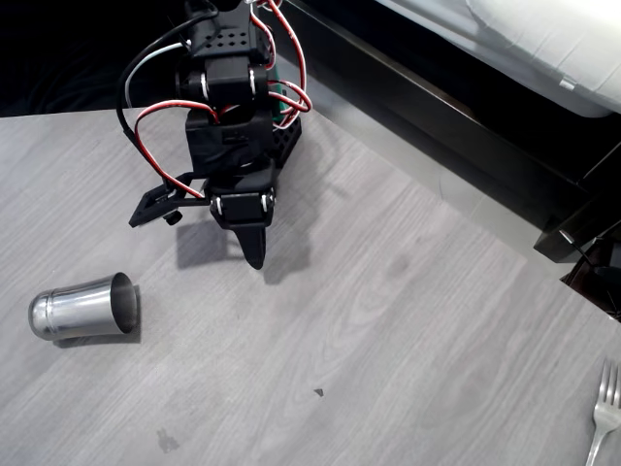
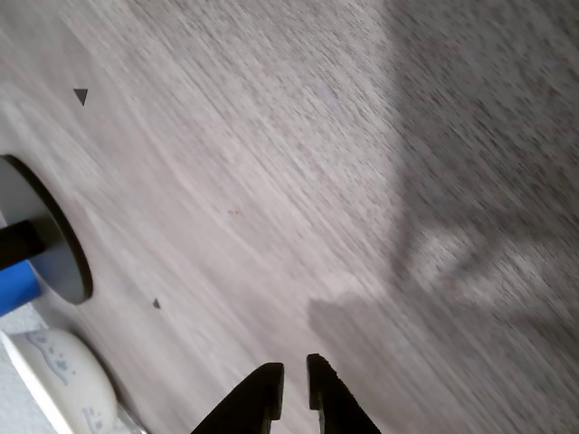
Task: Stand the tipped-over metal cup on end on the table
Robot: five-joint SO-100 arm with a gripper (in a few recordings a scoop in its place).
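Observation:
The metal cup [image 1: 82, 308] lies on its side on the grey wood-grain table [image 1: 388, 320] at the left in the overhead view, its dark mouth facing right and its rounded closed end facing left. My black gripper [image 1: 255, 258] hangs above the table to the upper right of the cup, well apart from it, pointing down. In the wrist view the two dark fingertips [image 2: 263, 380] stand almost together at the bottom edge, so the gripper [image 2: 294, 372] is shut with nothing between them, over bare table [image 2: 298, 181].
A silver fork [image 1: 604, 413] lies at the table's lower right edge. A black furniture frame [image 1: 466, 126] runs along the far right behind the table. In the wrist view a dark-rimmed round disc [image 2: 56, 249], a blue piece [image 2: 14, 291] and a white patterned object [image 2: 63, 380] sit at the left.

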